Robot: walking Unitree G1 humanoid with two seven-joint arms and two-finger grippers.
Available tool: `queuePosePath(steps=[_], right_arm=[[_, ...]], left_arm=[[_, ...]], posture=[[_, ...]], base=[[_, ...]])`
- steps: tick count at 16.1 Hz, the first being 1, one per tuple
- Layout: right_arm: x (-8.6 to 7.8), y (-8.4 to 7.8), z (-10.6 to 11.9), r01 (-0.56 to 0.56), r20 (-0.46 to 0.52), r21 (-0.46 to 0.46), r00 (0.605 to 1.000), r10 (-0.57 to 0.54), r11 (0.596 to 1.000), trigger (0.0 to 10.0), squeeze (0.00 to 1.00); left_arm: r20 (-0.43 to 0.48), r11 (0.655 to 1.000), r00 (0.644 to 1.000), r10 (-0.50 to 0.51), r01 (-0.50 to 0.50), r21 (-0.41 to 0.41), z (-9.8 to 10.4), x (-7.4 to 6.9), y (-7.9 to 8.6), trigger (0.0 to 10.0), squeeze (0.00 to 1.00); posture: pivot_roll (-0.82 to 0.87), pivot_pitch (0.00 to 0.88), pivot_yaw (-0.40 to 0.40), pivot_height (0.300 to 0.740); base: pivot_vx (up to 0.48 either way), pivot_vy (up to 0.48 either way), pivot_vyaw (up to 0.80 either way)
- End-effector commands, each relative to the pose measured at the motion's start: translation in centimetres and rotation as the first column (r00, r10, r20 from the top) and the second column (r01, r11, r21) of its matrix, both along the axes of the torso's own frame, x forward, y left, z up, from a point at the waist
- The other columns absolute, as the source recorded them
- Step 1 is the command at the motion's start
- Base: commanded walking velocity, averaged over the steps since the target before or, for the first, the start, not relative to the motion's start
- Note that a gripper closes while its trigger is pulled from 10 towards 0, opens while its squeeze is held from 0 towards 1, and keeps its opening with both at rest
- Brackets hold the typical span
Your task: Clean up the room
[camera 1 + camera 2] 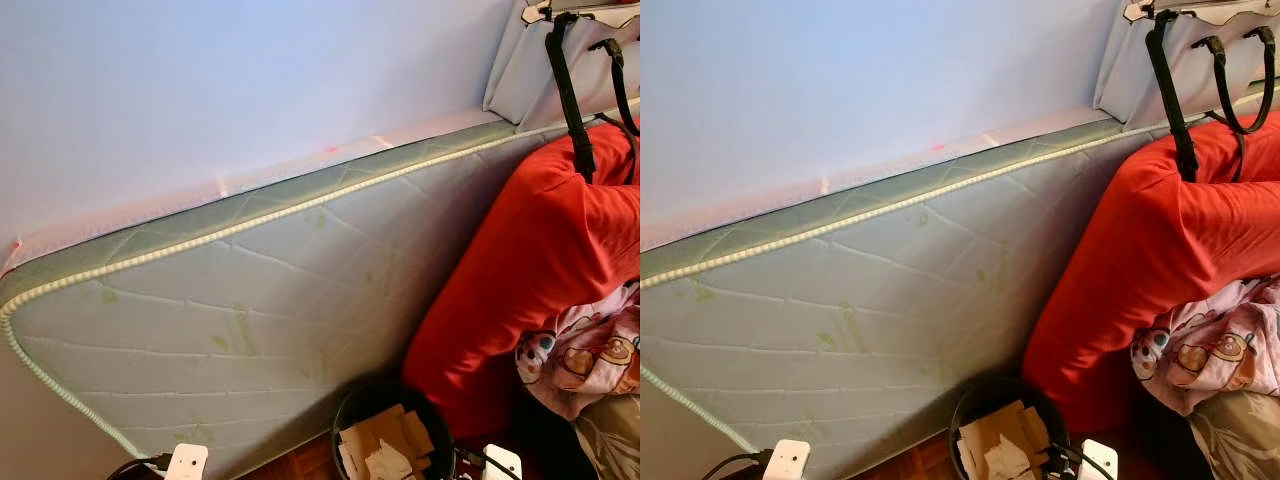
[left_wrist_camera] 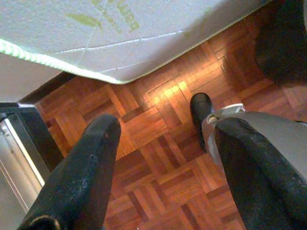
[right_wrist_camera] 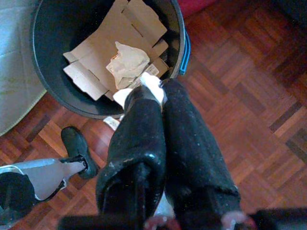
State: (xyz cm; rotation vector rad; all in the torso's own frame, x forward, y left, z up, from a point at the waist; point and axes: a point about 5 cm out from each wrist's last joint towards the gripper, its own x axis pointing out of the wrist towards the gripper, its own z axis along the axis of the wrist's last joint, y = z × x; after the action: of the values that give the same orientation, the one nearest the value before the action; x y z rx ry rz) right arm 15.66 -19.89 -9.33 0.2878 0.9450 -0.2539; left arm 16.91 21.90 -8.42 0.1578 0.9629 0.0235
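Mattress: largest item, stood on its long edge against the pale wall, quilted off-white cover with faint green print and a knobbly cream piping along the rim. Its lower corner sits just beyond the left gripper.

Red cushion: big, soft, rounded mass of smooth red fabric, leaning on the mattress, above and beyond the right gripper. A black-strapped pale bag rests at its top; a cartoon-print cloth lies bunched against its lower side.

Floor: reddish-brown parquet in a basket-weave pattern, glossy, beneath both grippers.

Bin: round, black, smooth-walled, standing on the parquet at the foot of the mattress and cushion, directly ahead of the right gripper's tips. Contents: flattened brown cardboard pieces, with a crumpled pale paper wad lying on top.

Right gripper: the two black fingers are pressed together, pinching a small white scrap at their tips, right at the bin's near rim.

Left gripper: fingers spread wide apart, nothing between them, hanging over bare parquet; the robot's black foot shows between them below.
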Motion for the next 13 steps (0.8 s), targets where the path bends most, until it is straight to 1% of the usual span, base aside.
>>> queuePosePath(steps=[1, 5, 6, 9, 10, 12, 13], right_arm=[[0.5, 0.1, 0.2, -0.011, 0.021, -0.004, 1.0, 0.012, 1.0, 10.0, 0.0], [0.4, 0.0, 0.2, -0.009, 0.021, 0.003, 1.0, 0.009, 1.0, 10.0, 0.0], [0.4, 0.0, 0.2, -0.008, 0.021, 0.004, 1.0, 0.008, 1.0, 10.0, 0.0], [0.5, -0.1, 0.3, 0.02, 0.037, 0.013, 0.999, -0.02, 1.0, 10.0, 0.0], [0.8, -0.2, 0.5, 0.027, 0.056, 0.003, 0.998, -0.028, 1.0, 10.0, 0.0], [1.7, -0.8, 1.1, 0.023, 0.111, -0.046, 0.994, -0.017, 0.999, 10.0, 0.0], [2.3, -1.0, 1.5, 0.0, 0.158, -0.089, 0.987, 0.014, 0.996, 10.0, 0.0]], left_arm=[[-0.017, 1.0, 1.0, 0.019, -0.019, 0.011, -0.1, -0.4, 0.3, 10.0, 0.0], [-0.013, 1.0, 1.0, 0.026, -0.026, 0.008, -0.1, -0.3, 0.4, 10.0, 0.0], [-0.014, 1.0, 1.0, 0.024, -0.024, 0.008, -0.1, -0.3, 0.3, 10.0, 0.0], [-0.004, 1.0, 1.0, 0.024, -0.024, 0.004, 0.0, -0.1, 0.4, 10.0, 0.0], [0.032, 0.999, 0.999, 0.042, -0.041, -0.019, 0.3, 0.4, 0.4, 10.0, 0.0], [0.085, 0.997, 0.994, 0.068, -0.065, -0.037, 0.9, 1.3, 0.7, 10.0, 0.0], [0.109, 0.997, 0.991, 0.071, -0.067, -0.038, 1.1, 1.7, 0.8, 10.0, 0.0]], posture=[[0.01, 0.0, 0.003, 0.74], [0.01, 0.0, -0.001, 0.74], [0.01, 0.0, -0.001, 0.74], [0.01, 0.0, -0.004, 0.74], [0.01, 0.0, -0.009, 0.74], [0.01, 0.0, -0.01, 0.74], [0.02, 0.0, -0.012, 0.74]], base=[[0.0, 0.0, 0.8], [0.0, 0.0, 0.8], [0.0, 0.0, 0.49], [0.0, 0.0, 0.0], [0.0, 0.0, 0.0], [0.0, 0.0, 0.0], [0.0, 0.0, 0.0]])
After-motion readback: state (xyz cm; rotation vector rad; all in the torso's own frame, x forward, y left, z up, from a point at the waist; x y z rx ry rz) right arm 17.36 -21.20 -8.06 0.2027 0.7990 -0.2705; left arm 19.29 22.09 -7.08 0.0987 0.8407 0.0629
